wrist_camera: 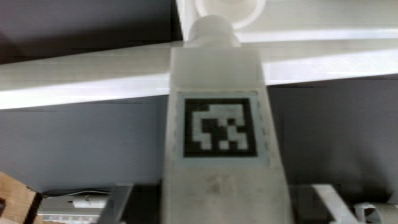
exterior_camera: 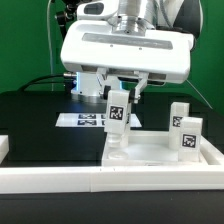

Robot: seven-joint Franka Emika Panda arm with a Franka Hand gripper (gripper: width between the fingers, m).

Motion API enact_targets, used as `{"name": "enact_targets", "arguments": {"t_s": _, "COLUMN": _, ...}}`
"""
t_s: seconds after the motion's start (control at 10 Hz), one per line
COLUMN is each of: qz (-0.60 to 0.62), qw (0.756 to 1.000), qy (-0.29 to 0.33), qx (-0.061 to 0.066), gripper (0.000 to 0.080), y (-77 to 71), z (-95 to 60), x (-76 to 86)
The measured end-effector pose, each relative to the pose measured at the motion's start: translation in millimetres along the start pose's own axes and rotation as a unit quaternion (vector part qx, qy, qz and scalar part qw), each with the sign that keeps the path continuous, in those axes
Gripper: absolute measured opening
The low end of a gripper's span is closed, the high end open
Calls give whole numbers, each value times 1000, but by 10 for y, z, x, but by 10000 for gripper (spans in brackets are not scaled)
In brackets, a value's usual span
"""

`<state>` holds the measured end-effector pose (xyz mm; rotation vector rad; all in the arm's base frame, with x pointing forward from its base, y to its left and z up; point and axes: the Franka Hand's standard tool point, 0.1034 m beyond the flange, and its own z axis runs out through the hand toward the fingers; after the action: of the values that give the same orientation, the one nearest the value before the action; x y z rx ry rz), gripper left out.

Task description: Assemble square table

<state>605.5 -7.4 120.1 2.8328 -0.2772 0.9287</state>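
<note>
My gripper (exterior_camera: 117, 98) hangs over the near-left corner of the white square tabletop (exterior_camera: 150, 152), shut on the upper end of an upright white table leg (exterior_camera: 117, 118) with a black-and-white tag. The leg's lower end hangs just above the hole at that corner. Along the wrist view the same leg (wrist_camera: 221, 120) runs down between my fingers (wrist_camera: 125, 205) toward the tabletop (wrist_camera: 80, 82); my gripper (wrist_camera: 222, 212) has one finger on each side of it. Two more tagged legs (exterior_camera: 186, 132) stand upright on the tabletop at the exterior view's right.
A long white rail (exterior_camera: 100, 180) borders the front of the black work surface. The marker board (exterior_camera: 80, 120) lies flat behind the gripper. A green backdrop and black cables fill the back.
</note>
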Motion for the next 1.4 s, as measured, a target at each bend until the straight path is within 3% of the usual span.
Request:
{"name": "enact_targets", "arguments": {"t_s": 0.3, "qz": -4, "qw": 1000, "qy": 10, "qx": 0, "gripper": 290, "y": 59, "z": -12, "x": 36}}
{"name": "enact_targets", "arguments": {"t_s": 0.4, "qz": -10, "qw": 1000, "qy": 17, "qx": 11, "gripper": 290, "y": 113, "z": -8, "x": 76}}
{"name": "enact_targets", "arguments": {"t_s": 0.6, "qz": -10, "qw": 999, "qy": 10, "qx": 48, "gripper": 290, "y": -30, "z": 16, "x": 58}}
{"name": "enact_targets", "arguments": {"t_s": 0.7, "qz": -11, "qw": 998, "qy": 4, "qx": 54, "gripper": 290, "y": -33, "z": 38, "x": 41}}
{"name": "enact_targets", "arguments": {"t_s": 0.8, "qz": -5, "qw": 998, "qy": -10, "qx": 55, "gripper": 290, "y": 92, "z": 63, "x": 47}}
{"name": "enact_targets", "arguments": {"t_s": 1.4, "qz": -6, "qw": 998, "qy": -15, "qx": 60, "gripper": 290, "y": 17, "z": 77, "x": -33}}
